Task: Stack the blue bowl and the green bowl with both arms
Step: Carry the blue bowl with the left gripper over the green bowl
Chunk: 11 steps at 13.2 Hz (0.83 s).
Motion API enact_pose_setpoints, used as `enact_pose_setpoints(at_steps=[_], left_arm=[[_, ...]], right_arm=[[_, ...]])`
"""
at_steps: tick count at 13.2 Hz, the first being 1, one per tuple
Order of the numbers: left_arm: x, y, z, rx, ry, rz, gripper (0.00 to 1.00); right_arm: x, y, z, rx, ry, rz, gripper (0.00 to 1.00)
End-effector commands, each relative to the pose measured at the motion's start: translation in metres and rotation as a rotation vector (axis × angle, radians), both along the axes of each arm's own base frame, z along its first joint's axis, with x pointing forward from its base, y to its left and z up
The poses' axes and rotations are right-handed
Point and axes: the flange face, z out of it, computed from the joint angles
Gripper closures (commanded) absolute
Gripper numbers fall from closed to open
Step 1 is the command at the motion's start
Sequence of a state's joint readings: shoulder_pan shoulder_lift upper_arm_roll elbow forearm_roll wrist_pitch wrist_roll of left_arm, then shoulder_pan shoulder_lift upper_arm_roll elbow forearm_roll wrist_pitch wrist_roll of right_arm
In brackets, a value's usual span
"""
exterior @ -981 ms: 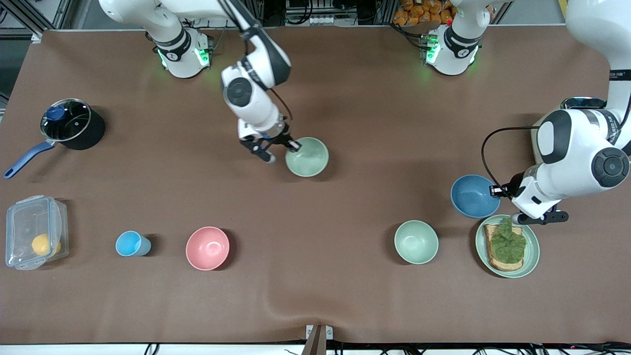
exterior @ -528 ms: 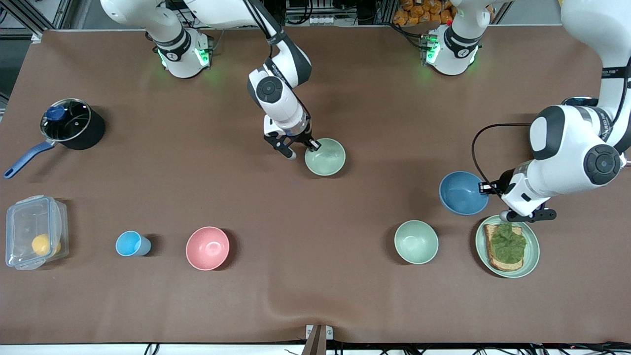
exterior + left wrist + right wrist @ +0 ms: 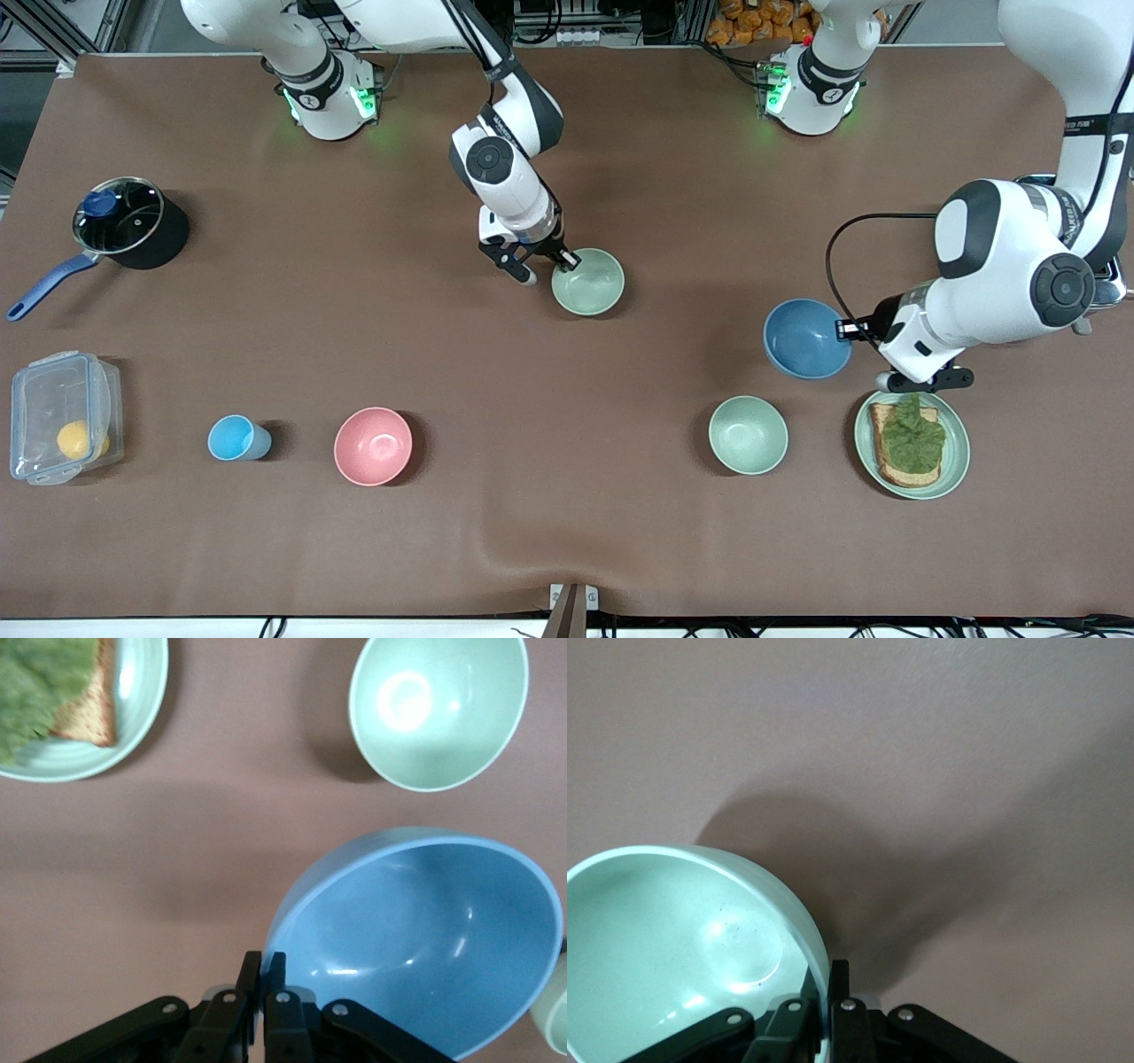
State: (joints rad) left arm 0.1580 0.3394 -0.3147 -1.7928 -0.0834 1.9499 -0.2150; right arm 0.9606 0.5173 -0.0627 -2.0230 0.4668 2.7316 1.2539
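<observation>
The table (image 3: 620, 549) carries wide bare cloth across its middle and along the edge nearest the front camera. Between the two held bowls the surface holds nothing.

The right gripper (image 3: 567, 263) is over the table's middle, its fingers (image 3: 840, 979) closed on the rim of the green bowl (image 3: 587, 282), clamping the wall at about 10 o'clock of the bowl in the front view. In the right wrist view the bowl's shadow lies apart from its rim.

The left gripper (image 3: 846, 330) is toward the left arm's end of the table, its fingers (image 3: 275, 967) closed on the rim of the blue bowl (image 3: 806, 338), at about 3 o'clock of the bowl. In the left wrist view the bowl is tilted over bare cloth.

Around the blue bowl: a second green bowl (image 3: 748, 434) at 7 o'clock, nearer the front camera, and a green plate with toast (image 3: 955, 456) at 4 o'clock, just beside the left arm's wrist. Well apart, toward the right arm's end: a pink bowl (image 3: 373, 446), a light-blue cup (image 3: 235, 438), a clear container (image 3: 62, 416) and a lidded saucepan (image 3: 128, 221).

Compared with half a second ago, the blue bowl has shifted toward the table's middle, away from the plate; the green bowl has shifted only slightly toward it.
</observation>
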Motion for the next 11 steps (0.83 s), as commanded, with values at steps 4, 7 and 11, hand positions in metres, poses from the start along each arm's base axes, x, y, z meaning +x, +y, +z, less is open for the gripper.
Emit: enact_pose_setpoints(at_steps=[4, 7, 11], left_arm=[[-0.019, -0.044, 0.009, -0.004, 0.081, 0.053, 1.00], [-0.028, -0.061, 0.006, -0.012, 0.109, 0.042, 1.00], [-0.041, -0.080, 0.000, -0.052, 0.145, 0.041, 1.00]], right_arm=[[0.003, 0.012, -0.002, 0.014, 0.002, -0.038, 0.77], [0.007, 0.009, 0.001, 0.015, 0.012, -0.057, 0.00], [0.021, 0.005, 0.020, -0.008, 0.105, -0.068, 0.00]])
